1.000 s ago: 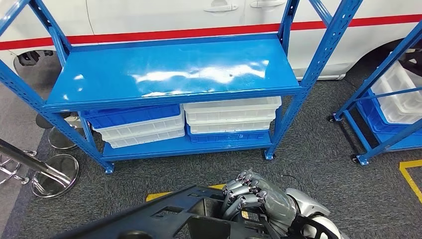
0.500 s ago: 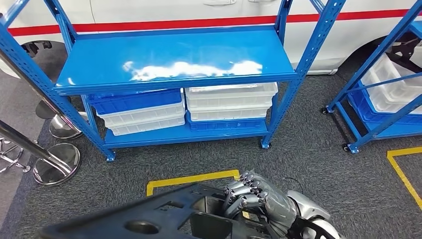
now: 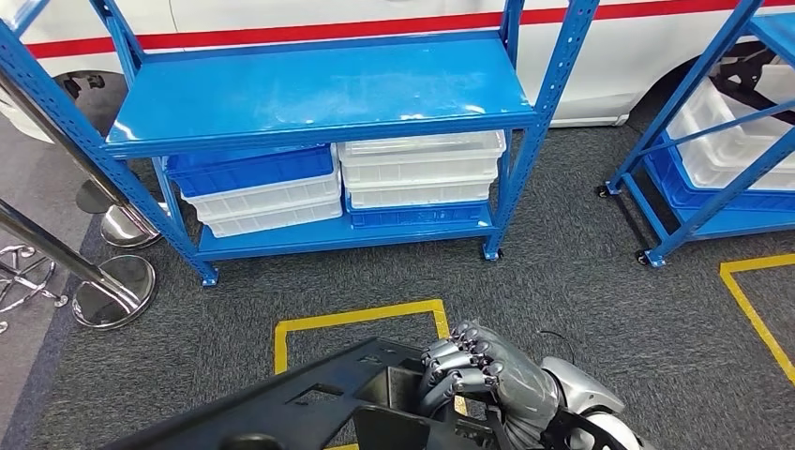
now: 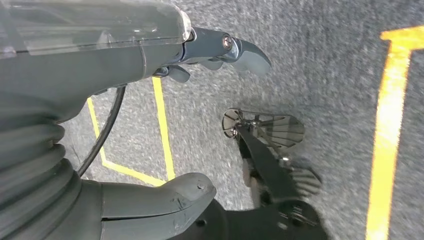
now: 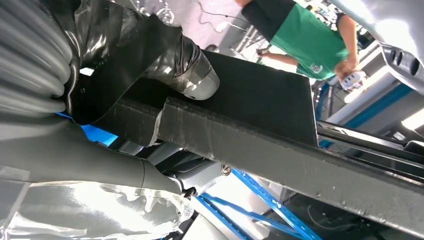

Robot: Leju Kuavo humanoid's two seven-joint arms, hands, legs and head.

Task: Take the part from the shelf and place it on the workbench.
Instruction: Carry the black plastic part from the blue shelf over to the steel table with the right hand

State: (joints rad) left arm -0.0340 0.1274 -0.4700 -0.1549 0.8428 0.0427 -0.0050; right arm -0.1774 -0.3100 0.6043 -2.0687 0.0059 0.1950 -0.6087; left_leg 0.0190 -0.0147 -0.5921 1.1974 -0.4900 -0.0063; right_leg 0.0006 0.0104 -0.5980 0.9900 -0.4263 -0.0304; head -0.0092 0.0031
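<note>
Part (image 3: 309, 403) (black, moulded, with cut-outs) gripped by right hand (image 3: 483, 375).

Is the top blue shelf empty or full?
Empty. The top blue shelf shows only bare glossy surface; the stacked bins sit on the level below.

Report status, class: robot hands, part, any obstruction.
Right robot hand grips black part. Left robot hand open, over carpet. Blue shelf ahead, top bare.
</note>
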